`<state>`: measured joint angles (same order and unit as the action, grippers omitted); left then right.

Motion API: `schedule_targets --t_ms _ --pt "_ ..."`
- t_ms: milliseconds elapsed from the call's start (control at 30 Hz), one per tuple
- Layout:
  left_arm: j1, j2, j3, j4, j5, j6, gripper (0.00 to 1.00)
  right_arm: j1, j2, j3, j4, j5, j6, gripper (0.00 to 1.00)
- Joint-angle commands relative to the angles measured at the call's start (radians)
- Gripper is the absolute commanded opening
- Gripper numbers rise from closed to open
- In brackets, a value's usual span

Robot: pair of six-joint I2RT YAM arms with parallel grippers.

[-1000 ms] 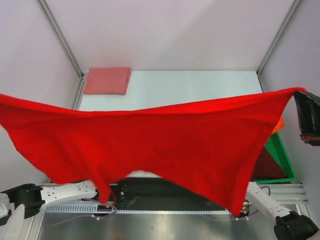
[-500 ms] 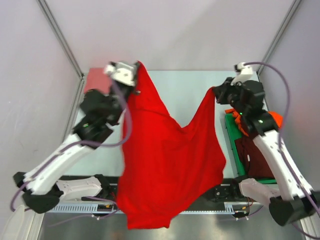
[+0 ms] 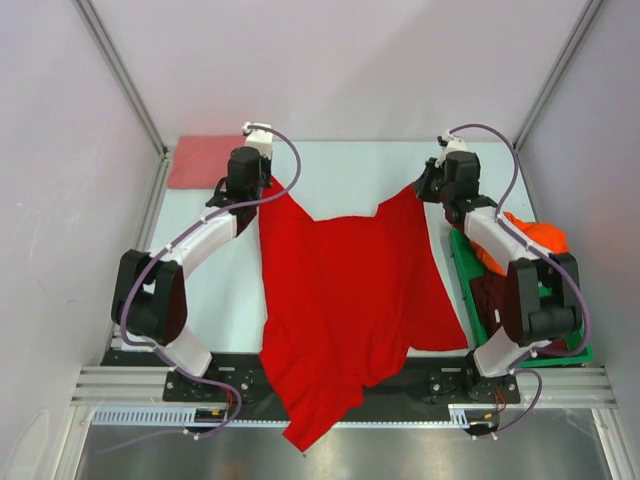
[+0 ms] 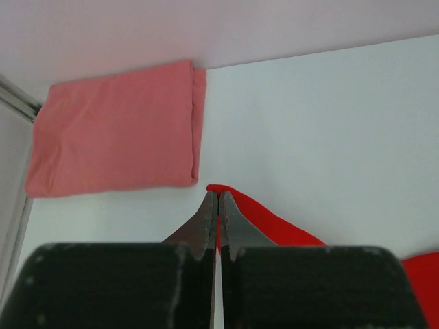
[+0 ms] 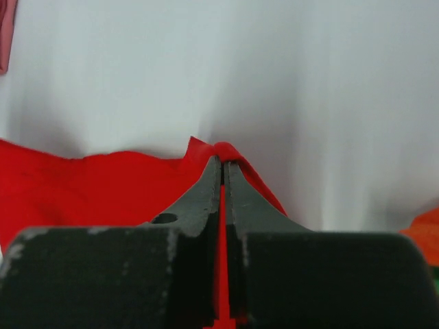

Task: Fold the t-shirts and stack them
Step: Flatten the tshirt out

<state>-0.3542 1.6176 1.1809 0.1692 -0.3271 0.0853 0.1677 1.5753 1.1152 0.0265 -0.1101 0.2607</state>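
**Red t-shirt (image 3: 350,300) being lowered onto the bench (image 3: 340,165), held by both grippers.**
The left gripper (image 4: 218,199) and the right gripper (image 5: 223,164) are each pressed together on a far corner of the shirt. Its tail drapes over the 6 o'clock edge, covering the base rail (image 3: 140,380). A folded salmon-pink t-shirt (image 3: 205,160) lies at 11 o'clock, just beyond the left gripper. The green bin (image 3: 462,270) at 3 o'clock holds an orange t-shirt (image 3: 530,240) and a maroon t-shirt (image 3: 490,295).
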Motion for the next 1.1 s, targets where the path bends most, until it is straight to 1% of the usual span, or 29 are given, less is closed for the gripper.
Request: schedule_targets --t_ms 0,100,133,200,233,267,300,333,367,400,433,467,500,600,667,700,733,767,867,967,1067 --pt "0.043 -0.030 0.095 0.078 0.051 -0.062 0.00 -0.031 0.035 0.112 0.081 -0.028 -0.008 0.00" --pt "0.052 -0.082 0.115 0.066 0.086 -0.073 0.00 -0.037 0.011 0.132 0.040 -0.028 -0.011 0.00" --pt "0.052 -0.129 0.121 0.059 0.095 -0.076 0.00 -0.037 -0.009 0.135 0.033 -0.026 -0.012 0.00" --pt "0.052 -0.185 0.149 0.038 0.124 -0.078 0.00 -0.036 -0.092 0.140 -0.005 -0.030 -0.012 0.00" --pt "0.052 -0.255 0.158 0.033 0.150 -0.079 0.00 -0.036 -0.122 0.150 -0.019 -0.030 -0.015 0.00" --pt "0.052 -0.331 0.170 0.036 0.181 -0.078 0.00 -0.036 -0.203 0.153 -0.054 -0.030 -0.023 0.00" --pt "0.052 -0.332 0.178 0.041 0.181 -0.078 0.00 -0.034 -0.242 0.153 -0.060 -0.030 -0.023 0.00" --pt "0.052 -0.367 0.186 0.047 0.212 -0.079 0.00 -0.034 -0.286 0.159 -0.066 -0.037 -0.043 0.00" --pt "0.052 -0.430 0.216 0.049 0.230 -0.078 0.00 -0.034 -0.329 0.159 -0.057 -0.060 -0.057 0.00" --pt "0.052 -0.455 0.238 0.046 0.253 -0.078 0.00 -0.031 -0.406 0.164 -0.054 -0.063 -0.070 0.00" --pt "0.050 -0.479 0.261 0.043 0.296 -0.079 0.00 -0.033 -0.434 0.173 -0.051 -0.066 -0.093 0.00" --pt "0.052 -0.514 0.313 0.032 0.310 -0.067 0.00 -0.031 -0.457 0.214 -0.062 -0.063 -0.107 0.00" --pt "0.052 -0.531 0.333 0.029 0.313 -0.064 0.00 -0.031 -0.492 0.237 -0.066 -0.063 -0.124 0.00" --pt "0.052 -0.577 0.391 0.052 0.319 -0.038 0.00 -0.031 -0.527 0.323 -0.057 -0.048 -0.196 0.00" --pt "0.050 -0.578 0.466 0.044 0.365 -0.007 0.00 -0.031 -0.529 0.362 -0.036 -0.039 -0.245 0.00" --pt "0.047 -0.568 0.499 0.035 0.372 0.010 0.00 -0.031 -0.525 0.421 -0.036 -0.042 -0.256 0.00" --pt "0.035 -0.567 0.531 0.015 0.366 0.034 0.00 -0.031 -0.514 0.449 -0.036 -0.055 -0.258 0.00" --pt "0.014 -0.559 0.599 0.001 0.364 0.072 0.00 -0.031 -0.511 0.478 -0.036 -0.066 -0.258 0.00" --pt "-0.009 -0.545 0.715 -0.026 0.381 0.100 0.00 -0.030 -0.515 0.546 0.016 -0.099 -0.258 0.00" --pt "-0.019 -0.559 0.779 -0.026 0.404 0.093 0.00 -0.028 -0.540 0.592 0.015 -0.120 -0.259 0.00" --pt "-0.019 -0.616 0.800 -0.022 0.442 0.064 0.01 -0.030 -0.587 0.614 -0.003 -0.157 -0.258 0.00"
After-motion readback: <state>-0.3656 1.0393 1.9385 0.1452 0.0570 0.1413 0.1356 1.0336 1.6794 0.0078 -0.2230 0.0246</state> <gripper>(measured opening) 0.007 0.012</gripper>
